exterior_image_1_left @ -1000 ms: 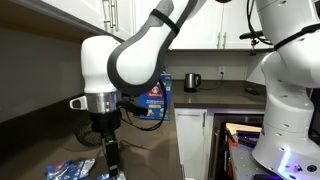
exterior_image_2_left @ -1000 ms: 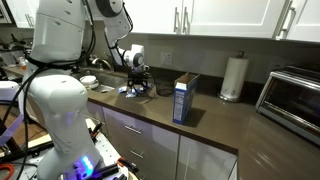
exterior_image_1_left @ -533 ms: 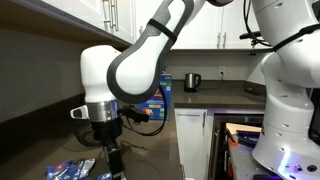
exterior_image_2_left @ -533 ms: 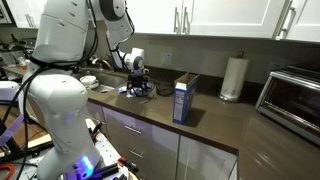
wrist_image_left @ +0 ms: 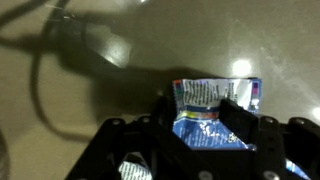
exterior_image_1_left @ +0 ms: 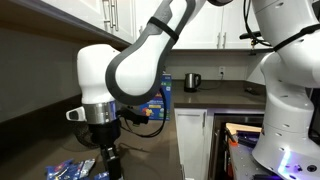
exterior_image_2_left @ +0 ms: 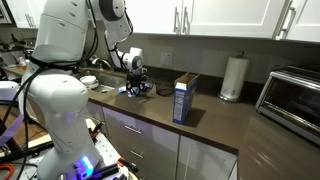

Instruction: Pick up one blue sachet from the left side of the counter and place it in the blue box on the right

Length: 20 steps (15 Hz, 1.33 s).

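Several blue sachets (exterior_image_1_left: 68,170) lie in a pile on the counter (exterior_image_2_left: 215,125), and they also show under the gripper in an exterior view (exterior_image_2_left: 128,92). My gripper (exterior_image_1_left: 112,162) points down into the pile. In the wrist view its two black fingers (wrist_image_left: 202,118) are still closing around one blue sachet (wrist_image_left: 208,100), which lies between them and still touches the counter. The blue box (exterior_image_2_left: 184,98) stands upright further along the counter, well apart from the gripper. In an exterior view it is partly hidden behind the arm (exterior_image_1_left: 162,97).
A paper towel roll (exterior_image_2_left: 233,78) and a silver toaster oven (exterior_image_2_left: 298,95) stand beyond the box. A dark kettle (exterior_image_1_left: 192,81) sits at the back. A cable (wrist_image_left: 70,50) crosses the counter near the gripper. White cabinets hang above.
The arm's wrist has shifted slightly sideways over the pile. The gripper stays low on the sachets.
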Each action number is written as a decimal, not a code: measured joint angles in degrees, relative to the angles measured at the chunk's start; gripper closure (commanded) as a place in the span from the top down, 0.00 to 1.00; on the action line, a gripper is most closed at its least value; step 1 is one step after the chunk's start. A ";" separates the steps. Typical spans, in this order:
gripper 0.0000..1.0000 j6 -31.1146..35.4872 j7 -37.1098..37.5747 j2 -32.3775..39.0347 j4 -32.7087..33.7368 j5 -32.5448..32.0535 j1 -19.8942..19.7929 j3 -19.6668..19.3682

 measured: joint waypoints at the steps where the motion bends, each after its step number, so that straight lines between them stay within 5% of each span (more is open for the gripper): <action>1: 0.21 0.00 0.00 -0.03 0.00 -0.01 0.21 0.01; 3: 0.08 0.00 0.00 -0.07 -0.01 -0.02 0.60 0.02; 7: 0.01 -0.13 0.06 -0.47 -0.67 -0.02 0.75 0.15; 20: 0.04 -1.28 13.46 -18.90 -16.72 -0.17 1.86 -0.57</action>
